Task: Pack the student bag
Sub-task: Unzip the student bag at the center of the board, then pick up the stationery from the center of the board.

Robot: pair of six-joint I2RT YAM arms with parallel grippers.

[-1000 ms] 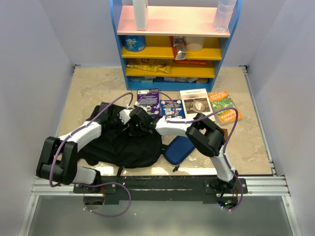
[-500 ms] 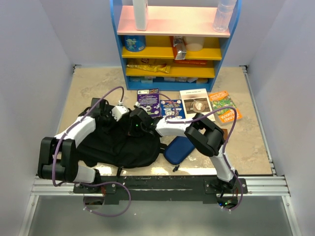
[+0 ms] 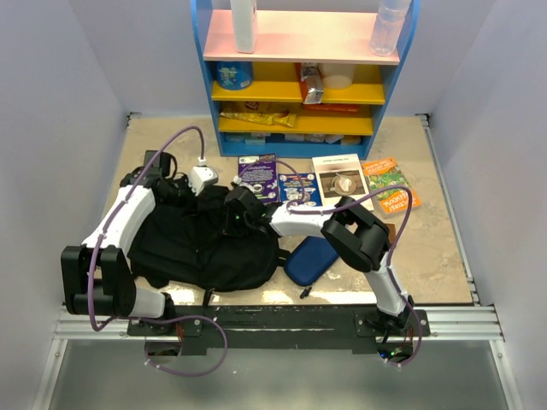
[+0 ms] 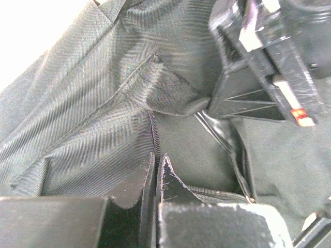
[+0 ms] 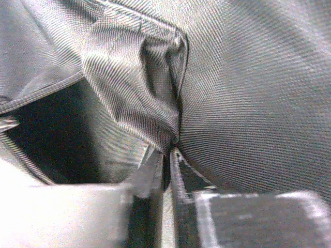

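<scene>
Left arm stretched forward, right arm bent across to its left; left gripper [image 4: 156, 173] and right gripper [image 5: 169, 157] both pinching the student bag [image 3: 197, 248].

A: Entry one, top view: large soft black fabric backpack [image 3: 197, 248]?
B: Far edge covered by both arms. Small dark-blue oval pencil case [image 3: 309, 259]: one end under the right arm.
A: Flat paperback books [image 3: 339, 179]?
B: Titles too small to read.
A: Blue-framed shelf unit [image 3: 202, 77]?
B: Top cut off by the frame.
A: Wrist views?
B: Left gripper [image 4: 156, 163]: zipper line vanishes between the tips. Right gripper [image 5: 168, 155]: fingers blurred, corner washed out.
</scene>
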